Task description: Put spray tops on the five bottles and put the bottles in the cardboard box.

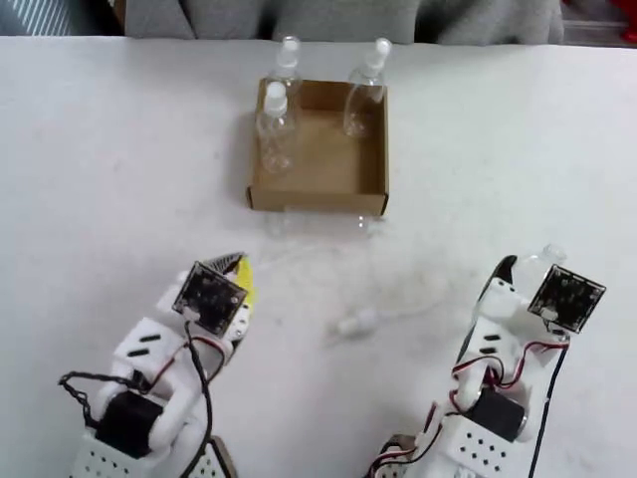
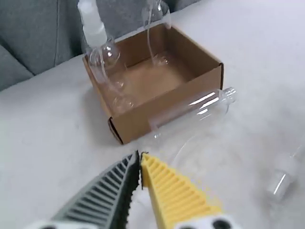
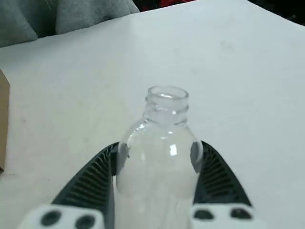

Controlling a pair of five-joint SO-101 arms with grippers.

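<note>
Five clear bottles were on view, along with one cardboard box [image 1: 299, 196], one loose spray top [image 1: 356, 324] and two grippers. Three bottles wore white tops and stood upright at the box. The left capped bottle [image 1: 274, 124] and the right capped bottle [image 1: 365, 90] stood inside it. The rear capped bottle [image 1: 288, 58] stood at its far left corner, and I could not tell whether it was inside or just behind. The fourth, the lying bottle [image 2: 190, 109], rested on its side on the table [image 1: 100, 149] just in front of the box's near wall, its neck open and bare. The loose spray top lay nearer the arms, between them and well apart from the box.

The left gripper [image 2: 139, 164], with one grey finger and one yellow, was closed tip to tip with nothing between, and hung over the table short of the box. The right gripper [image 3: 157, 152] was parted to bottle width and clamped the fifth, the held bottle [image 3: 159, 138], at its shoulders. That bottle's neck was open, without a top.
</note>
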